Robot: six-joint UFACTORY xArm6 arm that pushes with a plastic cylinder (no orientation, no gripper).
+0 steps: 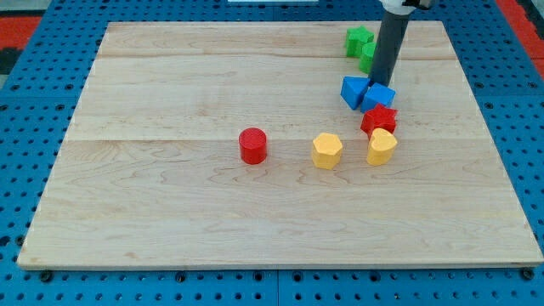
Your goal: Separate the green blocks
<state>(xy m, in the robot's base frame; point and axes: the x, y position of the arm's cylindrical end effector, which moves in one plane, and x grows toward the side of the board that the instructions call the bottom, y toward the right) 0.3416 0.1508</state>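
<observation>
A wooden board [212, 212]. My tip [375, 82], a plain rod holding nothing, sits just right of two touching green blocks [360, 44], above the blue blocks [367, 93].

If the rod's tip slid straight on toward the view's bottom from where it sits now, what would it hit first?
Most likely the blue cube: my tip sits right at its upper edge, beside the blue triangular block. The red block lies just beyond. Whether they already touch is unclear.

Pale wooden board [170, 204] with light grain, two bright green blocks [359, 40], two blue blocks [354, 91], red star-like block [379, 120], red cylinder [252, 145], yellow hexagonal block [326, 150], yellow heart-like block [382, 146], dark rod [389, 47], blue perforated surround [34, 102]
</observation>
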